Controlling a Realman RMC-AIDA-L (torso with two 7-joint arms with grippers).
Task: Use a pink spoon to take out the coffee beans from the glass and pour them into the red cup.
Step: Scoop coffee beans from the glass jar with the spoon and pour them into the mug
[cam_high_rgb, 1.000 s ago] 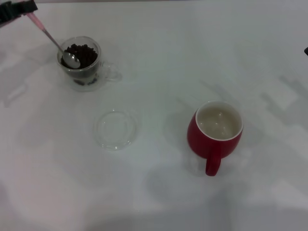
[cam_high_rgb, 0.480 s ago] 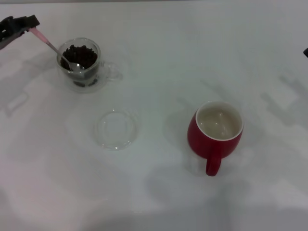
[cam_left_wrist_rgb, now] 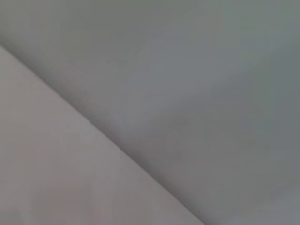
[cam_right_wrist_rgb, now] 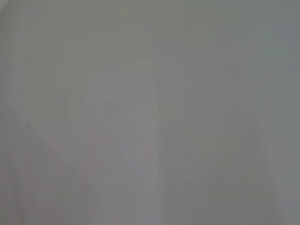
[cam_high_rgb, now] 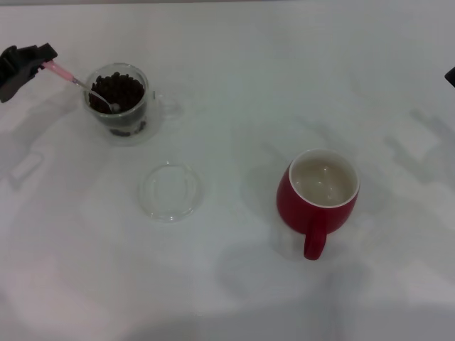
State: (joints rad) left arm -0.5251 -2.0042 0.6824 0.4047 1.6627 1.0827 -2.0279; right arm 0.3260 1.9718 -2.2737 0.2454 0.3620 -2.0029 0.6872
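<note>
In the head view, my left gripper [cam_high_rgb: 41, 58] at the far left edge is shut on the pink spoon [cam_high_rgb: 65, 74]. The spoon slants down into the glass [cam_high_rgb: 122, 117], and its metal bowl is dug into the coffee beans [cam_high_rgb: 122, 89] near the glass's front wall. The clear glass stands at the back left with its handle pointing right. The red cup [cam_high_rgb: 321, 192] stands at the right of centre, cream inside, nothing in it, handle toward me. Only a dark sliver of my right arm [cam_high_rgb: 451, 75] shows at the right edge. Both wrist views show plain grey surface.
A shallow round clear glass dish [cam_high_rgb: 170, 190] lies on the white table [cam_high_rgb: 234, 284] between the glass and the red cup, nearer the glass.
My left gripper has come down and toward me. The spoon's handle has flattened, and its bowl has sunk from above the beans into the heap.
</note>
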